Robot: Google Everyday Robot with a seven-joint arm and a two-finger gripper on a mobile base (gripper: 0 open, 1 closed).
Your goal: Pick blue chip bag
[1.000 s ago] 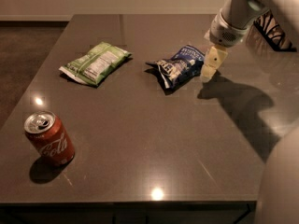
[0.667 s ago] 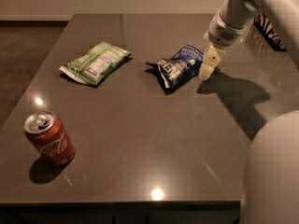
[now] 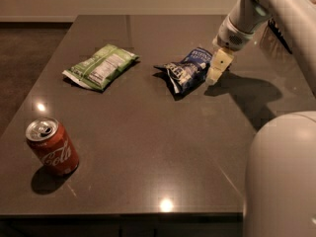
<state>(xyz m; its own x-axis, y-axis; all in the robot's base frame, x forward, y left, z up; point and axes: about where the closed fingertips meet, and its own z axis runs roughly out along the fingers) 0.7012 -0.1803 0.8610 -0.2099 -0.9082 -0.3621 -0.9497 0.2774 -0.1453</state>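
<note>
Edging slightly leftward over the last second, the claw (image 3: 214,76) now hangs just beside the right edge of the blue chip bag (image 3: 186,73), which lies unlifted on the desk (image 3: 148,147), so a grasp looks near, though I cannot tell how open the claw is.

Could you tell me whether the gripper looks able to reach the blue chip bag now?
Probably yes: the gripper hovers at the right edge of the blue chip bag, nothing between them; the green bag and the can lie far left.
</note>
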